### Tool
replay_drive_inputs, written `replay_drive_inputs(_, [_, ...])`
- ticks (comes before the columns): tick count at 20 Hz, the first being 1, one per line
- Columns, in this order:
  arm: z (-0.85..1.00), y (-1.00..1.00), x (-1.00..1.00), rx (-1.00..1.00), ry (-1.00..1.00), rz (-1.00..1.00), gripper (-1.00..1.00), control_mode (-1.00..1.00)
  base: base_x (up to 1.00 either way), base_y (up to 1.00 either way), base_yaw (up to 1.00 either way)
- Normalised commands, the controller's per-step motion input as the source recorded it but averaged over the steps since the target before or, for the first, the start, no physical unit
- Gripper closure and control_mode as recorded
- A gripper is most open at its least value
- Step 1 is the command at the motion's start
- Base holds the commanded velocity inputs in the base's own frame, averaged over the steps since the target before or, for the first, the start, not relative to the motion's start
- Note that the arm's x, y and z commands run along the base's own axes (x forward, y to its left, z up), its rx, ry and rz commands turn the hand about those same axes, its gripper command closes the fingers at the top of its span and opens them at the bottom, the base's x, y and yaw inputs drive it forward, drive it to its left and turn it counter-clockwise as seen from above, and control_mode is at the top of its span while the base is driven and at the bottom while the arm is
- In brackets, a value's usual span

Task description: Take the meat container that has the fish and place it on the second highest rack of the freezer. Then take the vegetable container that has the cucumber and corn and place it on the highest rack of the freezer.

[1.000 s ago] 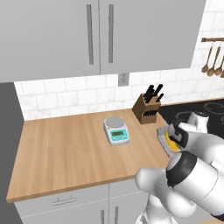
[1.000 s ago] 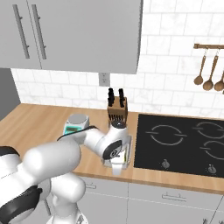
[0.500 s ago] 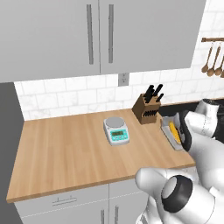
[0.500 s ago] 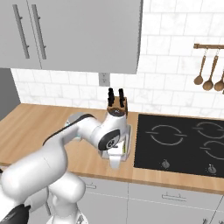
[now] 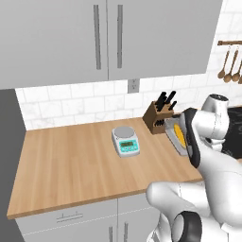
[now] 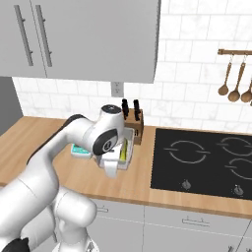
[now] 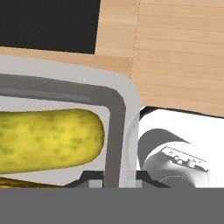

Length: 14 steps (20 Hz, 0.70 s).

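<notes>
- Hand view: I see the vegetable container (image 7: 118, 131) wall running right between the finger tips, w/ the cucumber (image 7: 48, 135) inside, cut off at left edge. A yellow strip at the very bottom, too little showing to call it corn.
- Gripper (image 7: 114, 177) pinched nearly closed on that container wall – it has hold of the rim.
- Left base view: container (image 5: 176, 137) about level, lifted over the right end of the counter (image 5: 75, 165), just beside the knife block (image 5: 158, 116). Forearm covers its right side; gripper itself hidden behind the arm.
- Right base view: container (image 6: 127, 150) mostly hidden behind the wrist, only its grey right side and rim and a yellow-green sliver showing; scale (image 6: 78, 150) half hidden behind the arm too.
- Arm pose: elbow bent, forearm reaching fwd over the counter, hand near the cooktop (image 6: 206, 162) edge.
</notes>
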Motion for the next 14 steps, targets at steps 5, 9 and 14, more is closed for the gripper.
replay_drive_inputs(5, [0.54, 0.29, -0.04, 0.05, 0.00, -0.02, 1.00, -1.00, 0.00, 0.00, 0.00])
replay_drive_inputs(9, [0.38, 0.23, -0.11, 0.10, 0.00, -0.03, 1.00, -1.00, 0.00, 0.00, 0.00])
replay_drive_inputs(14, [0.20, 0.41, -0.24, 0.04, 0.00, -0.06, 1.00, -1.00, 0.00, 0.00, 0.00])
